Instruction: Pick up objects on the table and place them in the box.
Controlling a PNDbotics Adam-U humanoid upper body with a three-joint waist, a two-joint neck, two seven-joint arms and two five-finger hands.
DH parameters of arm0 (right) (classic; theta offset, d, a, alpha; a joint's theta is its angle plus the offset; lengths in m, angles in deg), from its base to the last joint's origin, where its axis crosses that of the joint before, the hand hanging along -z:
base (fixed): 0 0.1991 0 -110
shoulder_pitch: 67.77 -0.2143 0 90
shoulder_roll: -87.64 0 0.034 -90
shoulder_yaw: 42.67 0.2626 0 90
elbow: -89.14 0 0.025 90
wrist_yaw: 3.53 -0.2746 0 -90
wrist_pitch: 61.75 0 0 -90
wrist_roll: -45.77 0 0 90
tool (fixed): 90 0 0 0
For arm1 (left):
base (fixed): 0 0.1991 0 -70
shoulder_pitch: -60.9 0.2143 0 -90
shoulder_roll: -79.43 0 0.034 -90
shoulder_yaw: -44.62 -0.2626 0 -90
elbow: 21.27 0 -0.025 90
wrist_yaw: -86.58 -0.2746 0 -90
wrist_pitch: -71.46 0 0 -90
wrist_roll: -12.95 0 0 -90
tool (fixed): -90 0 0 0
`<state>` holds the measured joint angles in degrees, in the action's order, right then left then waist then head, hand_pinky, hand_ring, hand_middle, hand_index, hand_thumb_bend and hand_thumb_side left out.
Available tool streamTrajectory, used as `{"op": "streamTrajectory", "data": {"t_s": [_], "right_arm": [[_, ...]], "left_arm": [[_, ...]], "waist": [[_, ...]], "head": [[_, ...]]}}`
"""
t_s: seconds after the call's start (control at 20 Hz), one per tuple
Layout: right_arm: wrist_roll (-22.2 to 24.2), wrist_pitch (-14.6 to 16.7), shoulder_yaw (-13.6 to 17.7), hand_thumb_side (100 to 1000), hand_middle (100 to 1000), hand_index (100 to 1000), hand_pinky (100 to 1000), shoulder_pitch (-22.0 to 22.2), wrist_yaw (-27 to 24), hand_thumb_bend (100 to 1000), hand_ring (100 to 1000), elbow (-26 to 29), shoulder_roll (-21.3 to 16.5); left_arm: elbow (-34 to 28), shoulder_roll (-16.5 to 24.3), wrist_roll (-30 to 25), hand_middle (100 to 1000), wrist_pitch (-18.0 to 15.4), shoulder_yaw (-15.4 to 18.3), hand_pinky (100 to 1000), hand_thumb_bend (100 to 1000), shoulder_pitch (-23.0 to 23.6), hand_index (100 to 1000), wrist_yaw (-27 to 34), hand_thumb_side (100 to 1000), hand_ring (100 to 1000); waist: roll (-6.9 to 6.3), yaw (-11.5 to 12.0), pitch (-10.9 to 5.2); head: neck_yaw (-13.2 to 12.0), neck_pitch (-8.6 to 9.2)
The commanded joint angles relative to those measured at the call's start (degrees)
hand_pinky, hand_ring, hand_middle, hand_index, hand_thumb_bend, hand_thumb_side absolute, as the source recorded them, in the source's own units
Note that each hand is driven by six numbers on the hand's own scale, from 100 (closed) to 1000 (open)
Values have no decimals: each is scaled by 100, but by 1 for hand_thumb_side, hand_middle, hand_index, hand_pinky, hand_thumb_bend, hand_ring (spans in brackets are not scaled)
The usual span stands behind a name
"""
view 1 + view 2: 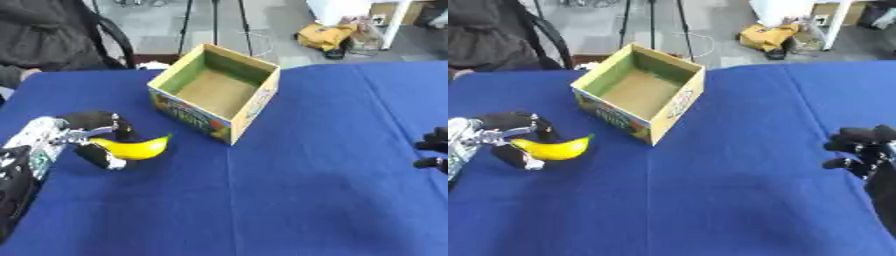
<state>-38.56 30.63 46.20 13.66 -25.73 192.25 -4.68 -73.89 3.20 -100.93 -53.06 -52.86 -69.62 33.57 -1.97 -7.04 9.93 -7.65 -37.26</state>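
Banana sits in our left hand at the near left of the blue table, with our fingers curled around it. The open box stands further back, to the right of it. Our right hand waits at the right edge, fingers apart, holding nothing.

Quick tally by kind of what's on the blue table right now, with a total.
Banana: 1, in the left robot hand
Cardboard box: 1, open and empty
Total: 2
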Motion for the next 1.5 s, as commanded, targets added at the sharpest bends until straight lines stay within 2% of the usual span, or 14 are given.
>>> {"op": "streamTrajectory", "data": {"t_s": [0.05, 0.55, 1.2, 1.5], "right_arm": [[19, 13, 10, 857, 656, 734, 574, -62, 34, 100, 720, 45, -84], [27, 14, 12, 858, 656, 734, 575, -69, 39, 100, 721, 44, -77], [31, 16, 18, 857, 656, 735, 575, -73, 30, 100, 721, 40, -84], [35, 17, 20, 856, 656, 735, 576, -74, 26, 100, 721, 40, -90]], "left_arm": [[-34, 130, 25, 572, -6, 75, 717, 567, -123, 809, -36, 622, 614], [-6, 117, 26, 542, -9, 79, 704, 536, -133, 783, -42, 584, 590], [-55, 155, 26, 455, 12, 88, 670, 464, -136, 669, 52, 525, 517], [-118, 223, 20, 438, 29, 117, 662, 448, -151, 651, 159, 507, 508]], "waist": [[4, -7, -64], [10, -13, -50], [9, -8, -57], [11, -1, -63]], "head": [[-6, 1], [-16, 10], [-16, 10], [-13, 10]]}}
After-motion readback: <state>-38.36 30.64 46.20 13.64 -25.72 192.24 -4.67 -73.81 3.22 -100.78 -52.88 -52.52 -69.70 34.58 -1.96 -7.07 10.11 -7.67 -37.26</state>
